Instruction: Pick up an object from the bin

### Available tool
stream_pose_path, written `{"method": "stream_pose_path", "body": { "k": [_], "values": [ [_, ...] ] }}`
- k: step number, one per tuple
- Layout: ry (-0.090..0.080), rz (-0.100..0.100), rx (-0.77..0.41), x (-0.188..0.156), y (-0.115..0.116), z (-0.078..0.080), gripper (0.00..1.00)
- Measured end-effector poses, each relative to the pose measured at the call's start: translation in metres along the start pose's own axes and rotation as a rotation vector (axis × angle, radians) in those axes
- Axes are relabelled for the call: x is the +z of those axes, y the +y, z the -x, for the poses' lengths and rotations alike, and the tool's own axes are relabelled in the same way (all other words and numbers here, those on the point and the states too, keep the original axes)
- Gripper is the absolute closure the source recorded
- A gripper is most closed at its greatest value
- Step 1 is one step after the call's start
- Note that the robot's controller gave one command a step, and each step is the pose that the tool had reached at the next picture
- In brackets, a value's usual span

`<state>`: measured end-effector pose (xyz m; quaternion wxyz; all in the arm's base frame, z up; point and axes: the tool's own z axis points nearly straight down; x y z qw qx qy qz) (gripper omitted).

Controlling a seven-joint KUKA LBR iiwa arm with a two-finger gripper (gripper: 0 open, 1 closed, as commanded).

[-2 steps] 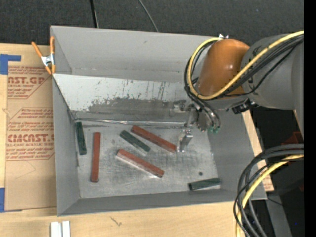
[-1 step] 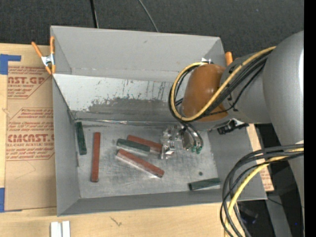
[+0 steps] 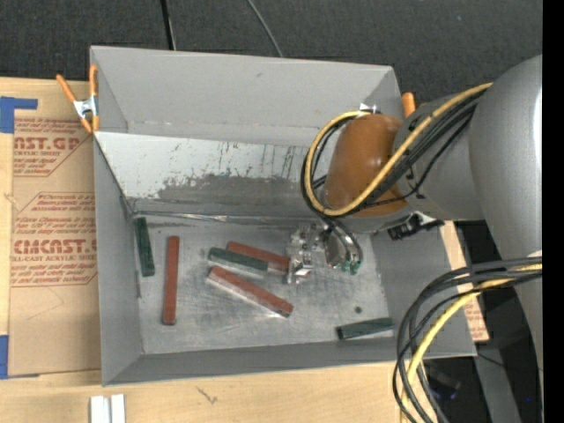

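Grey sheet metal forms the bin, and on its scuffed floor lie a few slim flat bars, red and green. The claw sits low near the middle of the floor, at the right-hand end of a small cluster. That cluster is made up of an upper red bar, a green bar lying close along it, and a lower red bar set at a slant just in front. Whether the claw is open or closed cannot be told from this angle, and nothing can be seen gripped in it. The upper red bar looks like the nearest candidate, its right end just by the claw. Well apart to the left lie a left green bar and a left red bar, and a dark green bar rests near the front right corner. The main risk is the crowding, since a close here could catch two neighbouring bars at once or nudge one aside. A grip taken at the very end of a bar may also let it swing down and slip free on the lift. The bars lie flat, so a descent that stops too high would likely close on nothing, while one that goes too deep would scrape the floor.
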<state>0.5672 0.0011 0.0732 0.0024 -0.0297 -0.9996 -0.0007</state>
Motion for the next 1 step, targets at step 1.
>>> {"method": "stream_pose_path", "body": {
  "k": [1],
  "values": [
    [-0.009, -0.002, -0.04, -0.1578, 0.0037, 0.0227, 1.0]
  ]
}}
